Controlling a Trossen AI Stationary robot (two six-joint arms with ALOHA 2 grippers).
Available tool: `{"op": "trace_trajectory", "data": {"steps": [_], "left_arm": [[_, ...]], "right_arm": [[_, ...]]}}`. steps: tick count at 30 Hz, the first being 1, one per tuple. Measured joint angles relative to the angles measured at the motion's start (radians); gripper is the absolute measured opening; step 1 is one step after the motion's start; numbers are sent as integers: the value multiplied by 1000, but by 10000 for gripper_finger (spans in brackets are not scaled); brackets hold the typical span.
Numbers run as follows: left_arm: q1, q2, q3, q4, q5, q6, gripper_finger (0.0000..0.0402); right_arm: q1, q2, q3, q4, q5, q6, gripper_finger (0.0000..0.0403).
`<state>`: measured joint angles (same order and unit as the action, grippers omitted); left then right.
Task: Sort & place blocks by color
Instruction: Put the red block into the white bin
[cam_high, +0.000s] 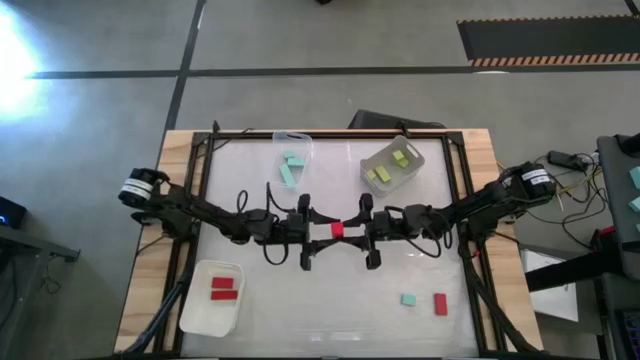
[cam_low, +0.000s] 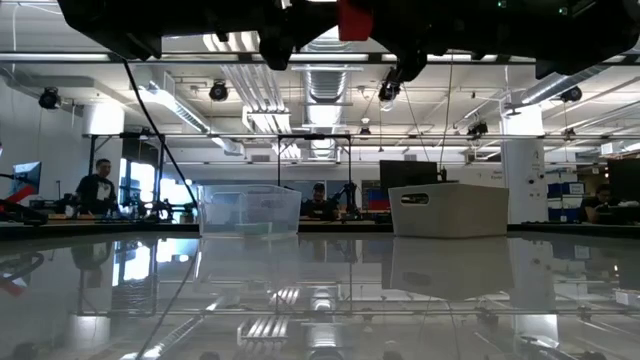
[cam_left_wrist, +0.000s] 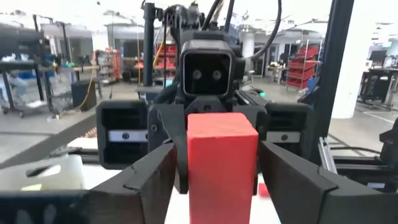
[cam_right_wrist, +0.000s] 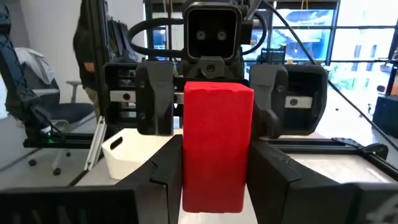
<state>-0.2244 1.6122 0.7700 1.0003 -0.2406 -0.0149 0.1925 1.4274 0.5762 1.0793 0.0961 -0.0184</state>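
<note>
Right gripper (cam_high: 366, 231) pinching red block (cam_high: 338, 229) mid-frame, left gripper (cam_high: 305, 232) spread around it; teal block (cam_high: 408, 299) and another red block (cam_high: 440, 304) still waiting lower right

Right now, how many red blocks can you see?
4: two in the near-left tray, at and; one loose on the table's near right; one between the two grippers at the centre. More may be hidden.

Red block (cam_high: 338, 229) between the left end effector (cam_high: 318, 230) and right end effector (cam_high: 357, 229), mid-table.
</note>
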Motion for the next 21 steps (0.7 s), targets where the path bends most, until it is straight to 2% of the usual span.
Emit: {"op": "trace_trajectory", "data": {"steps": [8,12,18,21], "left_arm": [[1,2,0,13,-27,29,115],[0,2,0,6,-27,26,115],[0,2,0,12,-27,20,115],[0,2,-2,-6,-27,-5,115]], "right_arm": [[0,2,-1,-35,5,-20,120],[1,2,-1,-50,11,-31,127],[1,2,-2,-79,9,-32,177],[1,-14,0,-148,8,-28,201]]}}
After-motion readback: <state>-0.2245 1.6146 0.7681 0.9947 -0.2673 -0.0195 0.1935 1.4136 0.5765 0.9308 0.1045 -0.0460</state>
